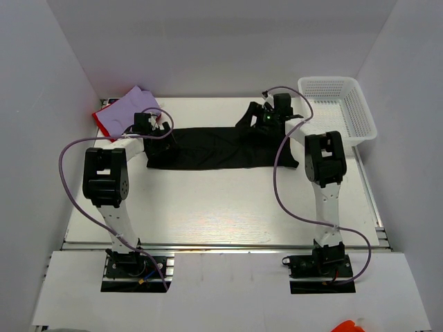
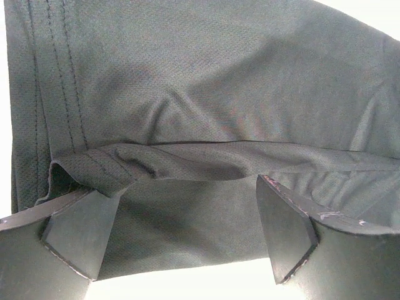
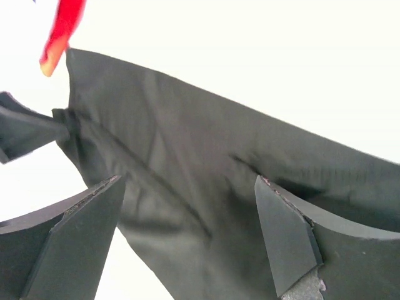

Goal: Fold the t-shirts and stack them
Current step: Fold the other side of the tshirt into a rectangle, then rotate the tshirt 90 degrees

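Black t-shirt [image 1: 221, 146] lies spread across centre frame. Left gripper [image 2: 181, 219] and right gripper [image 3: 187, 212] both gape wide, holding nothing. Pinch the hem fold squarely at both ends, then lift evenly.

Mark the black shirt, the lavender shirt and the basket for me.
black shirt [image 1: 214, 149], top view, middle of its flat body
lavender shirt [image 1: 131, 109], top view, its upper face
basket [image 1: 361, 114], top view, right wall
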Robot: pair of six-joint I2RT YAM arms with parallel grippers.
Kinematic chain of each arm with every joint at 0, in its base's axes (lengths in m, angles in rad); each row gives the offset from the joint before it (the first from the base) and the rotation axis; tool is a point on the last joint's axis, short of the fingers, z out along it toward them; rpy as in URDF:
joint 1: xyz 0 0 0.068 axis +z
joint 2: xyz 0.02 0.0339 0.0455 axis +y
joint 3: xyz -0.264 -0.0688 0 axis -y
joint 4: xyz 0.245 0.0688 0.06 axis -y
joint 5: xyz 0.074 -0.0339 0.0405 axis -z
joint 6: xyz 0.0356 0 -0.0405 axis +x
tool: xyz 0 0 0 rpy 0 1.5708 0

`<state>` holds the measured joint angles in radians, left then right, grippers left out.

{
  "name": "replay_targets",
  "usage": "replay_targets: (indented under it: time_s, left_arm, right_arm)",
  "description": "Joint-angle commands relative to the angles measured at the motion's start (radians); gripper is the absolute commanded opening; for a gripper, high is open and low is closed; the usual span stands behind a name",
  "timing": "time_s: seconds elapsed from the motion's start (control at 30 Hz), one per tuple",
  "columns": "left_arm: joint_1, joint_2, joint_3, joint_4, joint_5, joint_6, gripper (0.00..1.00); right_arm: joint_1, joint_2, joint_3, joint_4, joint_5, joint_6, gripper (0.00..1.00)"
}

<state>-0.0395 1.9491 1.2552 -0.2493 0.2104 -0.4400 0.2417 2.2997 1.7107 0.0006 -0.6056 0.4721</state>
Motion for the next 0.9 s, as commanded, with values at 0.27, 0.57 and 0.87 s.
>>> replay_targets:
  time_s: [0.27,0.57,0.87]
  left_arm:
    - [0.01,-0.053,-0.019,-0.093,-0.097,0.037,1.0]
    - [-0.008,-0.185,-0.226,-0.122,-0.137,-0.043,1.0]
    - [-0.042,-0.389,-0.548,-0.175,0.013,-0.132,1.0]
  right_arm:
    - [0.025,0.023,0.242,-0.06,0.136,-0.096,0.9]
    - [0.018,-0.292,-0.276,-0.198,0.323,-0.136,0.9]
    - [0.014,-0.062,-0.137,-0.26,0.288,-0.099,0.9]
